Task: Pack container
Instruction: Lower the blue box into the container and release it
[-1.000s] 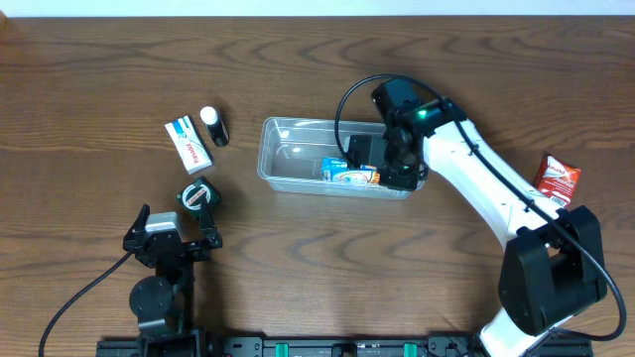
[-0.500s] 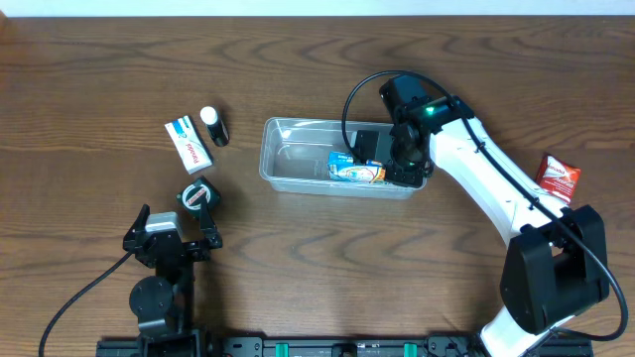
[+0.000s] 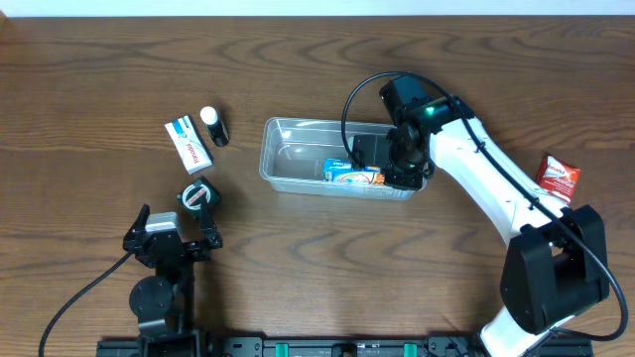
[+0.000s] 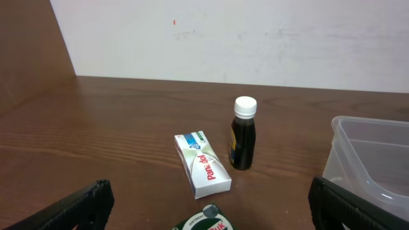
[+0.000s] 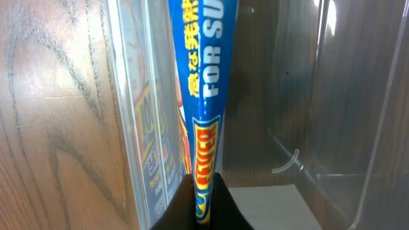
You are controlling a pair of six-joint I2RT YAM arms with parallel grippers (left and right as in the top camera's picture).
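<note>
At lower left, the left gripper (image 3: 176,226), well above the table (image 3: 317,59). Fingers spread wide at either edge of the left wrist view, released, gripping no object. Just ahead of it, a square dark green box with a round white label (image 3: 196,194), lying flat. Farther back, a white box (image 3: 189,144) with blue and red print, flat on the wood and set at an angle. Close by its right end, a dark bottle (image 3: 213,127) with a white cap, upright and seemingly not touching the box.

Well apart from these, near mid-table and a touch right of centre, the container (image 3: 288,159): clear, with its long side running left to right. Only one rounded corner of it visible at the right edge of the left wrist view.

Inside, in the right half along the front wall, a blue packet (image 3: 352,174), stood on its edge. In the right wrist view, close against the clear wall, with its lower end pinched between dark fingers. Contact with the container's floor: impossible to tell.

At the container's right end, reaching down inside, the right gripper (image 3: 385,167), clenched on the packet.

Far right, well apart from the container, a red sachet (image 3: 558,178), flat on the table.
</note>
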